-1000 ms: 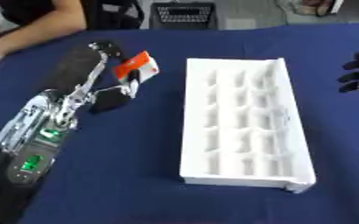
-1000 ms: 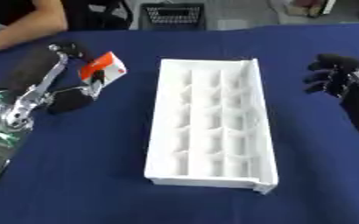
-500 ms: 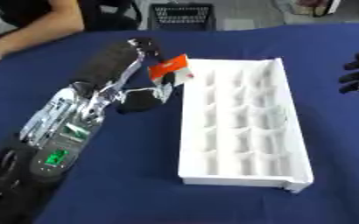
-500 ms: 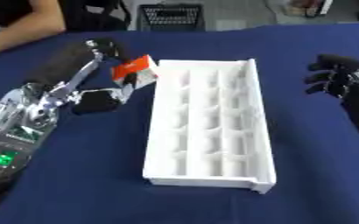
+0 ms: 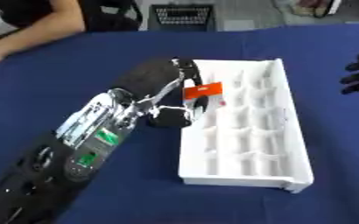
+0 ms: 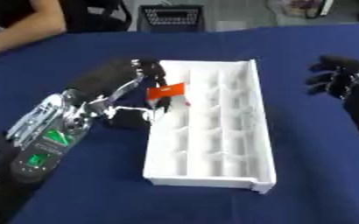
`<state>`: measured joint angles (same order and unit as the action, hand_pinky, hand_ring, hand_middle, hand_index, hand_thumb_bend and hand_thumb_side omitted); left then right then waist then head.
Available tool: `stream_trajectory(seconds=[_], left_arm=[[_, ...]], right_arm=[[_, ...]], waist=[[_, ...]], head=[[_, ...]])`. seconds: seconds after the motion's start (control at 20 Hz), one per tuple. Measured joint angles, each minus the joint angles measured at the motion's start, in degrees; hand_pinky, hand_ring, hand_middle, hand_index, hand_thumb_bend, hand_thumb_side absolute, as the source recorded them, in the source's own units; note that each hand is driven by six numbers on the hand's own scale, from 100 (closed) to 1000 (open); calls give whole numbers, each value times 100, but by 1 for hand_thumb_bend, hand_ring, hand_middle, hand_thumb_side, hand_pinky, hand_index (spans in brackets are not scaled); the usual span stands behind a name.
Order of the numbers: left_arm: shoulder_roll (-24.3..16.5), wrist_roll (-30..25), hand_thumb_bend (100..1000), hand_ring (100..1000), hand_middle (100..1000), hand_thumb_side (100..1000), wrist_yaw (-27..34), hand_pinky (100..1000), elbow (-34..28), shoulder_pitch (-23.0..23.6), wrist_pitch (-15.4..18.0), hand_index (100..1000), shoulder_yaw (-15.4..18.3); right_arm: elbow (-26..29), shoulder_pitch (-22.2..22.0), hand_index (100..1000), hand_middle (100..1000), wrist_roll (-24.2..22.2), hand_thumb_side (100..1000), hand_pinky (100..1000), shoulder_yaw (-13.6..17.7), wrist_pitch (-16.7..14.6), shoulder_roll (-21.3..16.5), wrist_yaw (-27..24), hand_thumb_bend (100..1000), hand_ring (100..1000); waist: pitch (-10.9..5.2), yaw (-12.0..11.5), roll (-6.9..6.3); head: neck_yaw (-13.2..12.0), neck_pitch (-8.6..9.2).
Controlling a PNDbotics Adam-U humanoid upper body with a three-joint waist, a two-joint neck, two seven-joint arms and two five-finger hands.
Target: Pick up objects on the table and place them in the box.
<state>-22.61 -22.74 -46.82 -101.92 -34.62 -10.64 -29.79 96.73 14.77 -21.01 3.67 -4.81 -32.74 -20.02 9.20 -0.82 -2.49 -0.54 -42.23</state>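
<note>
My left hand (image 5: pixel 172 92) reaches in from the lower left and pinches a small orange-and-white packet (image 5: pixel 204 90). The packet hangs over the left column of the white compartmented box (image 5: pixel 278 131), a little above its cells. The box lies lengthwise in the middle of the blue table. Off to the right of the box my right hand (image 6: pixel 337 79) hovers, fingers relaxed and holding nothing.
A person's bare arm (image 5: pixel 37 30) rests on the table's far left edge. A black basket (image 5: pixel 181 16) stands beyond the far edge. Blue cloth (image 6: pixel 305 144) surrounds the box on every side.
My left hand has carried the packet rightwards, from left of the box to over its left column. The right hand has stayed where it was.
</note>
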Motion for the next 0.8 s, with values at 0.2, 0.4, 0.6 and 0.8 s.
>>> stream_trajectory(seconds=[0.2,0.4,0.6,0.8], left_arm=[[-19,-221,679,825,817,545,57,890,-185,1,220,774,-98],[-91,-412,993,835,838,806,61,894,-526,19,406,885,-74],[-193,-426,1000,836,843,874,57,895,-861,128,433,905,88],[-236,-362,1000,838,843,859,55,897,-1074,198,378,901,238]], right_arm=[[-1,0,863,735,-8,932,651,-1,-7,0,0,100,703],[-1,0,864,735,-10,932,651,-2,-9,0,0,100,704],[-2,0,864,735,-10,933,651,-1,-9,0,0,100,704],[-4,0,864,735,-10,934,651,2,-10,0,0,100,704]], waist=[[0,0,0],[0,-4,0],[0,-25,0],[0,-37,0]], head=[[0,0],[0,0],[0,0],[0,0]])
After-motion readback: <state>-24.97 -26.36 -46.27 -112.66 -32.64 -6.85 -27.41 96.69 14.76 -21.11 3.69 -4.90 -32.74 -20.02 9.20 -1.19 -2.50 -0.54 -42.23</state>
